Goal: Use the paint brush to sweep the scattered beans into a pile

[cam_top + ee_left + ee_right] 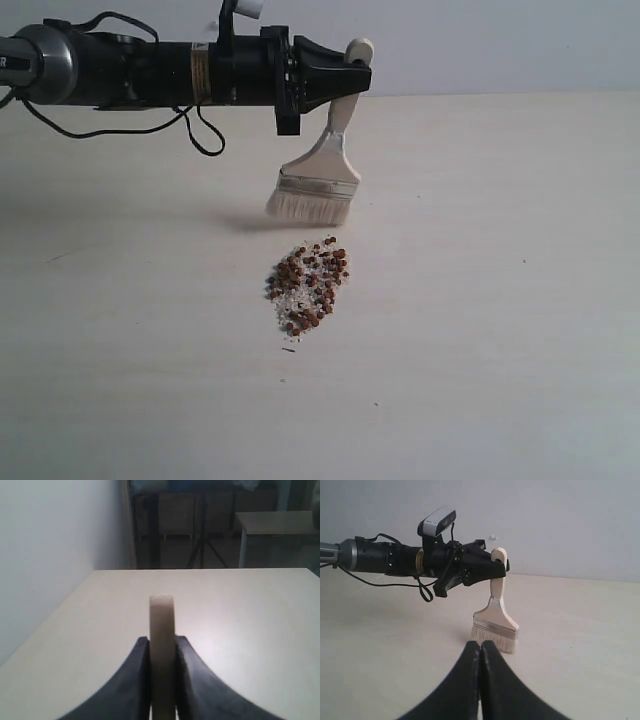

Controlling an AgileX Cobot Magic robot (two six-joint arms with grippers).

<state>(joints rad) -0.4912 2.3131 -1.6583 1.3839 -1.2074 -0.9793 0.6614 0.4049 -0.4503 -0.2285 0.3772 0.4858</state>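
The reddish-brown beans with whitish crumbs lie bunched in one compact pile (pixel 307 285) near the table's middle. Just behind the pile hangs the paint brush (pixel 318 183), white bristles down and slightly above the table, tilted. My left gripper (pixel 345 82) is shut on its pale wooden handle (pixel 162 650), whose end sticks out between the black fingers (pixel 137 680). The right wrist view shows the brush (pixel 496 622) and the left arm from the other side. My right gripper (pixel 480 647) is shut on nothing, and it does not appear in the exterior view. The beans are hidden in both wrist views.
The pale table (pixel 500 300) spreads wide around the pile. A black cable (pixel 205 135) loops below the left arm. A plain wall stands behind the table. Beyond the table's far edge in the left wrist view are a second table (pixel 272 527) and dark stands.
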